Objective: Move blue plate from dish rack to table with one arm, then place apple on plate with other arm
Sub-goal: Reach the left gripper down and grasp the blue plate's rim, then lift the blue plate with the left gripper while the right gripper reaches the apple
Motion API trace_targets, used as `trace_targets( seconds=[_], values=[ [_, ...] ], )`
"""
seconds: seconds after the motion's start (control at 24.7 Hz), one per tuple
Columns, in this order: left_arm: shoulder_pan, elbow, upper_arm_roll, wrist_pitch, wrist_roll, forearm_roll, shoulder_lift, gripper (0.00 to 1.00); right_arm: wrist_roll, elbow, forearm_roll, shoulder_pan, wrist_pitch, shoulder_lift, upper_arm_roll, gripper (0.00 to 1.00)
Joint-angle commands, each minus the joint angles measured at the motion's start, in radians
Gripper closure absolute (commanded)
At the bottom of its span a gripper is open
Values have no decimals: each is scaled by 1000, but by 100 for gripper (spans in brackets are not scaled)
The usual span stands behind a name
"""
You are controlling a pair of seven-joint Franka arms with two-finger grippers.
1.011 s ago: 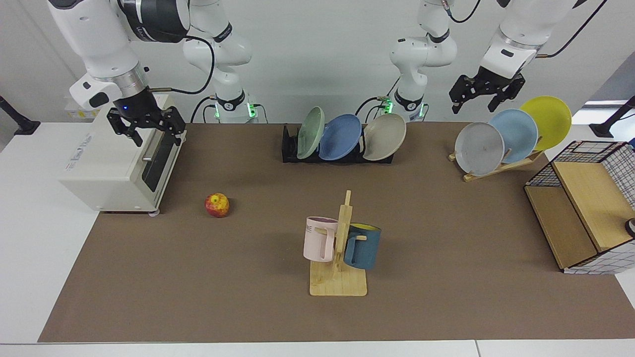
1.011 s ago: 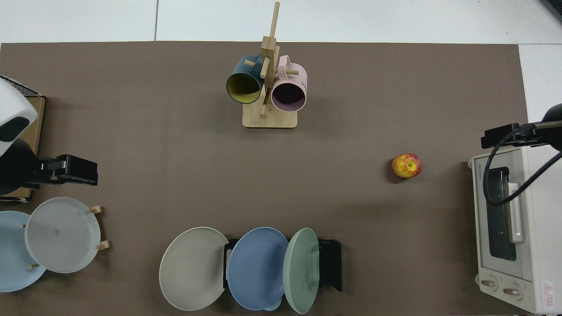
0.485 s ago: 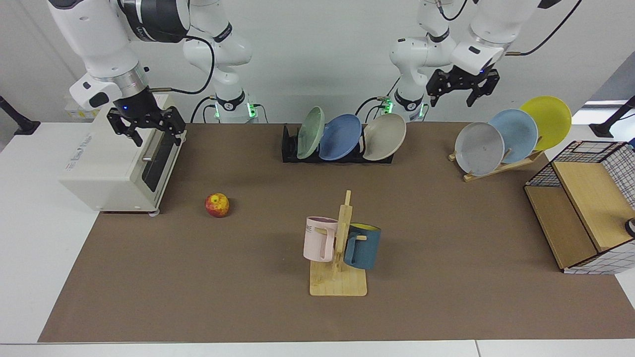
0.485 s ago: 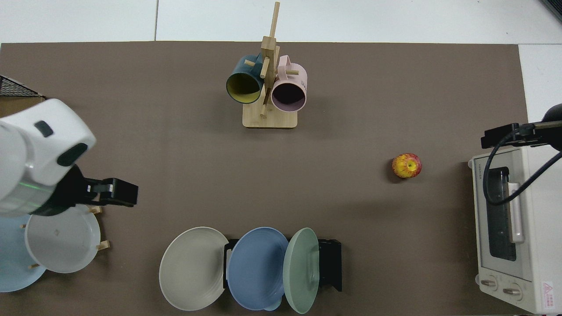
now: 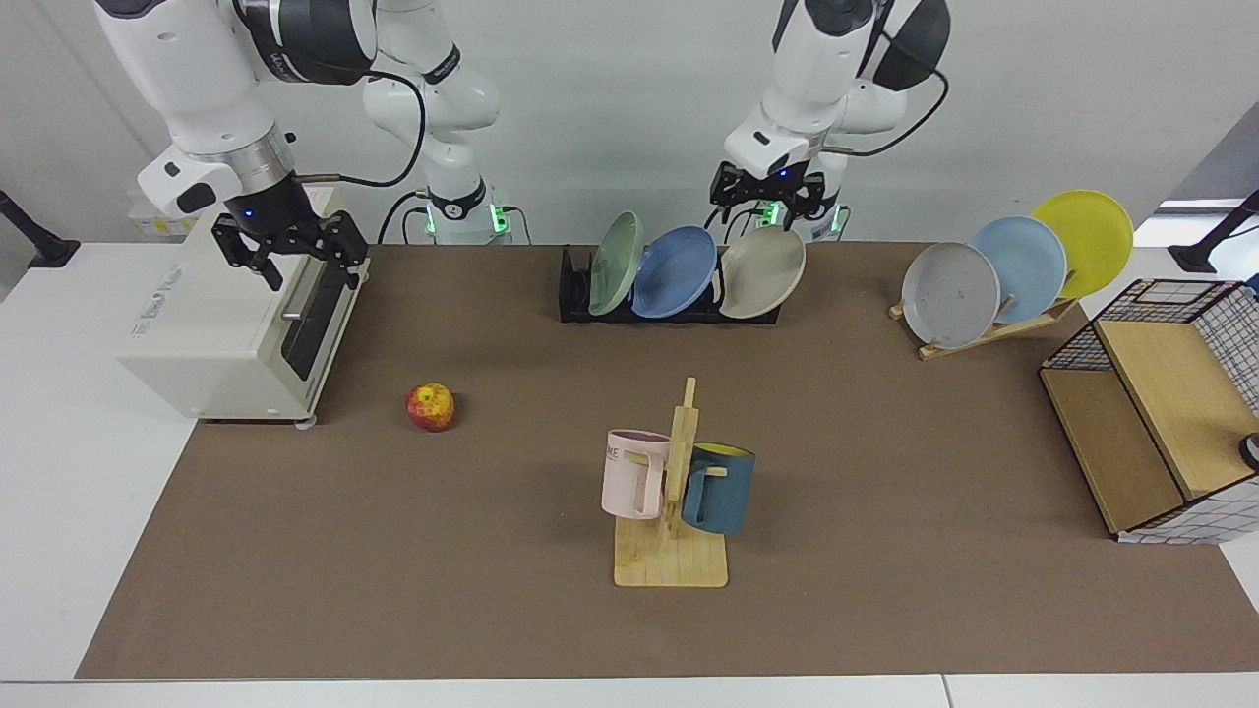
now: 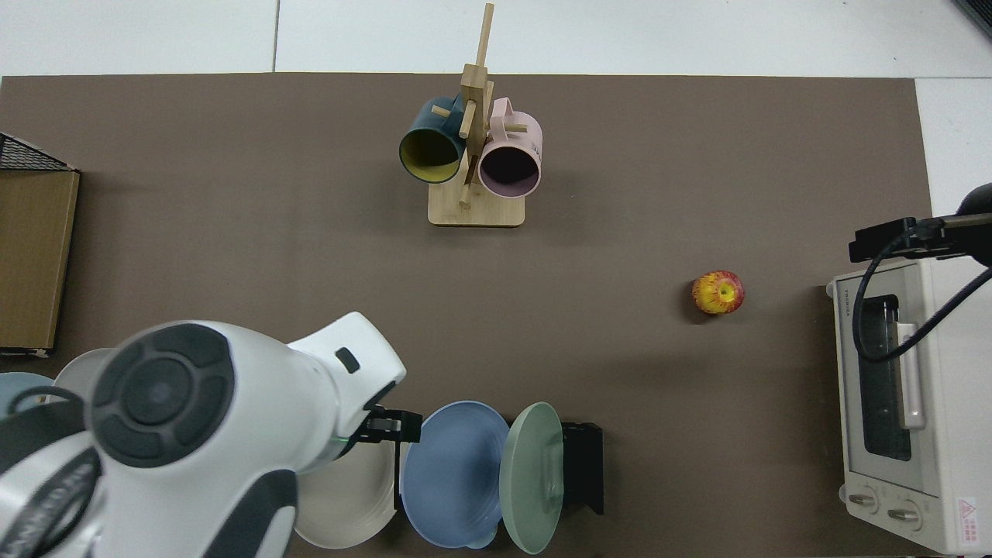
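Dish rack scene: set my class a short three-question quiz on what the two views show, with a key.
1. True or false: the blue plate stands in the dish rack.
2. Which gripper is above the rack's plates? A left B right
3. Fill in: the apple lies on the ____.

Key:
1. True; it stands between a green plate and a beige plate.
2. A; the left gripper hangs there, the right gripper waits open over the toaster oven.
3. table.

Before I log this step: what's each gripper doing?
Left gripper: open, empty, above the beige plate in the dish rack.
Right gripper: open, empty, waiting over the toaster oven.
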Motion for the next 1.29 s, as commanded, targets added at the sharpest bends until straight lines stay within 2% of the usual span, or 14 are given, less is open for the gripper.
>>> trace_targets(
  seconds=[0.0,0.32,0.4,0.49,0.61,0.65,0.73,1.05,1.25],
  values=[
    [-6,-230,-45,176,-8,-78,-93,3,-21,-7,19,-6,21,-3,1,0],
    [-10,-370,-129,363,-56,-98,-67,4,-21,-7,19,-6,21,-3,1,0],
    [-10,-388,-139,380,-56,-107,-67,9,-21,-7,19,-6,21,-3,1,0],
    [-10,-387,-142,371,-57,-113,-67,30,-21,-7,19,-6,21,-3,1,0],
    [-13,-387,-143,355,-50,-113,-69,76,-21,-7,19,-6,21,-3,1,0],
    [-15,-387,-143,348,-47,-113,-69,87,-21,-7,19,-6,21,-3,1,0],
    [-18,-385,-143,340,-48,-113,-69,100,-21,-7,19,-6,21,-3,1,0],
    [-15,-379,-163,280,-70,-95,-81,100,-21,-7,19,-6,20,-3,1,0],
    [-7,-315,-165,132,-142,35,-92,100,-19,-7,16,-2,20,-3,10,0]
  ],
)
